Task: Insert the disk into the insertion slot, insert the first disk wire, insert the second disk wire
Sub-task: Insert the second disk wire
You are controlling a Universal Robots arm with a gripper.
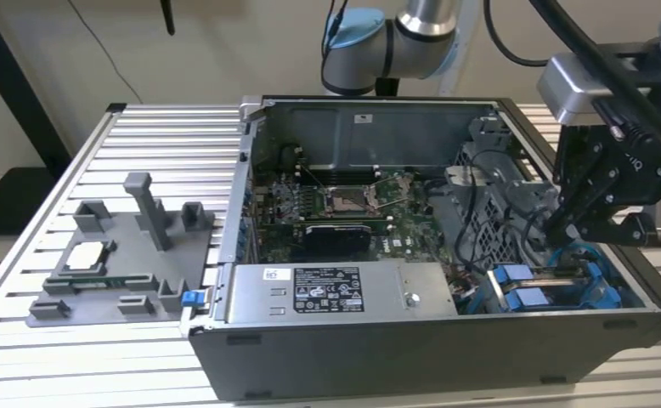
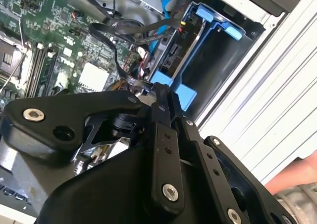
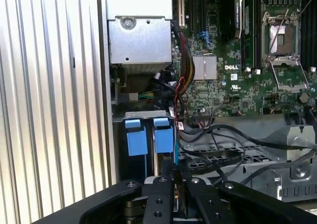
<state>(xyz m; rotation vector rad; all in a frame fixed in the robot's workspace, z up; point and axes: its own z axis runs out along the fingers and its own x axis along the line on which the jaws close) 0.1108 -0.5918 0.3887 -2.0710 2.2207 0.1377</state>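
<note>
Your claw (image 1: 567, 228) hangs over the slot (image 1: 557, 285) at the case's (image 1: 421, 348) corner on the exterior view's right, fingers pinched nearly together on something you cannot make out, disk (image 2: 173, 60) apparently seated between blue rails, wires (image 3: 218, 135) alongside.

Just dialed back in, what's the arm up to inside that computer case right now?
The arm has its gripper down inside the open computer case, at the corner on the exterior view's right, just above the insertion slot with its blue rails. In the first wrist view the fingers sit close together over the blue tabs, beside a bundle of black wires. The green circuit board lies untouched nearby.
</note>
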